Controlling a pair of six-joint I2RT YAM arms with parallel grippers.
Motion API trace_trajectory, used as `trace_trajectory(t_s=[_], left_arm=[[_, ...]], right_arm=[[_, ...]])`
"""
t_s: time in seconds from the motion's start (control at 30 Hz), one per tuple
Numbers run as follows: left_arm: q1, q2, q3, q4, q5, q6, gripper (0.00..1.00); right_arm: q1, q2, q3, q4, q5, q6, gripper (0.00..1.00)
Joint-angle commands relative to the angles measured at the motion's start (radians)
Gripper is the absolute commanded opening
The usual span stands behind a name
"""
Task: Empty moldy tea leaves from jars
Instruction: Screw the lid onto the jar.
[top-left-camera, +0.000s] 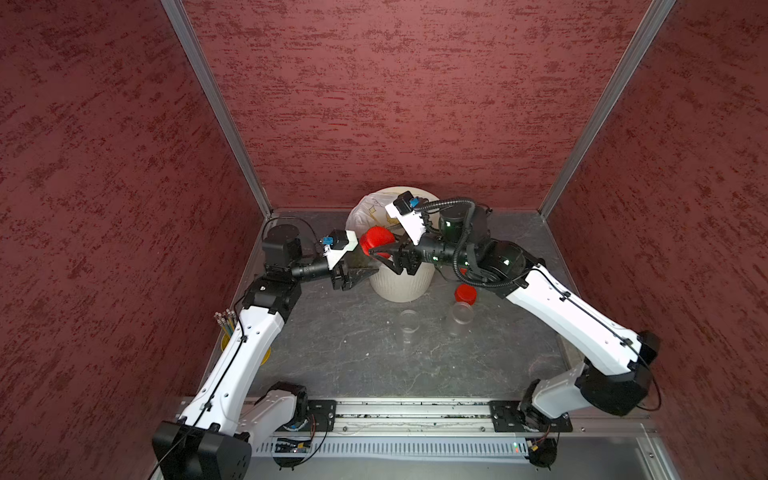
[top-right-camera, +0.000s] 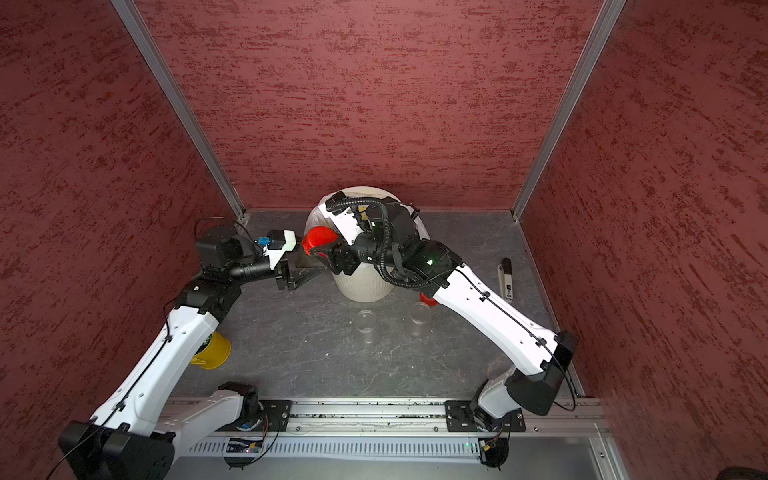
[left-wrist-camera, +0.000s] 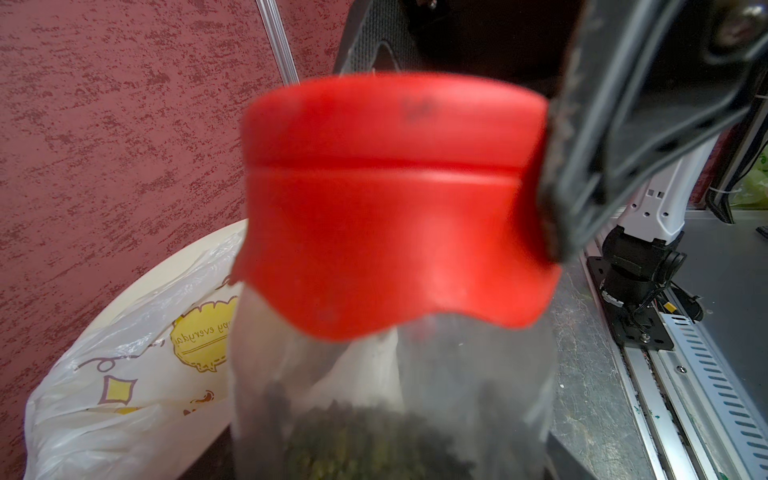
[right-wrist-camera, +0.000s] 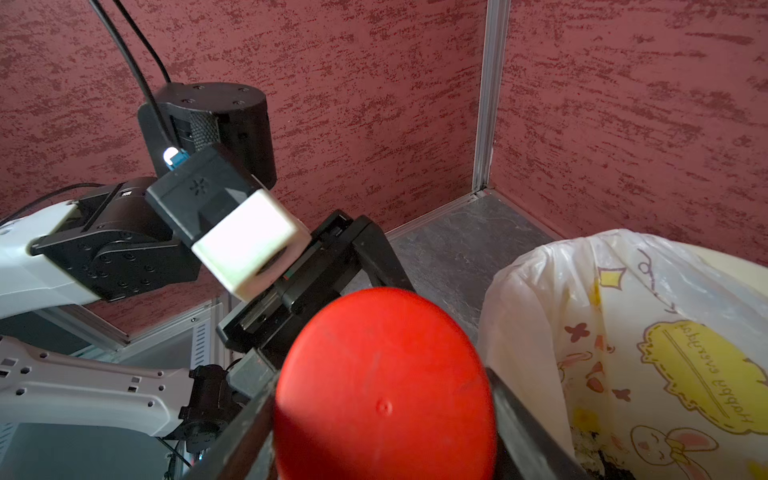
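My left gripper (top-left-camera: 365, 272) is shut on a clear jar (left-wrist-camera: 457, 374) held over the near left rim of the bin. The jar shows dark olive moldy tea leaves (left-wrist-camera: 374, 440) low inside it. It wears a red cap (top-left-camera: 376, 241), which also fills the right wrist view (right-wrist-camera: 382, 395). My right gripper (top-left-camera: 380, 254) reaches in from the right, and its black fingers (left-wrist-camera: 582, 166) press on both sides of that cap. Two more jars (top-left-camera: 408, 326) (top-left-camera: 460, 318) stand uncapped on the table in front of the bin, with nothing seen inside them. Both top views show them.
The cream ribbed bin (top-left-camera: 401, 284), lined with a printed white bag (right-wrist-camera: 623, 332), stands at the back middle. A loose red cap (top-left-camera: 465, 294) lies right of it. A yellow cup of pencils (top-left-camera: 226, 336) sits under my left arm. A white and black tool (top-right-camera: 506, 278) lies by the right wall.
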Motion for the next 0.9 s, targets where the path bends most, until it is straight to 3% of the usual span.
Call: trace_trajectory(t_s=[0.0,0.23,0.43,0.6,0.73,0.87], left_arm=[[0.003,-0.001,0.001,0.011,0.012,-0.003,0.64],[0.004,-0.003,0.002,0.009,0.025,-0.006,0.64],[0.003,-0.001,0.004,-0.001,0.040,-0.002,0.64],[0.003,0.002,0.006,-0.004,0.050,0.000,0.64],[0.003,0.005,0.005,-0.003,0.057,-0.001,0.63],[0.003,0.003,0.011,-0.011,0.059,0.000,0.64]], right_arm=[[0.004,-0.001,0.004,0.010,-0.018,-0.057,0.50],[-0.020,0.006,0.030,-0.059,-0.108,-0.245,0.40],[-0.062,0.013,0.065,-0.122,-0.283,-0.469,0.38],[-0.091,0.094,0.211,-0.302,-0.386,-0.630,0.38],[-0.095,0.164,0.333,-0.444,-0.417,-0.757,0.44],[-0.095,0.180,0.362,-0.439,-0.433,-0.770,0.53]])
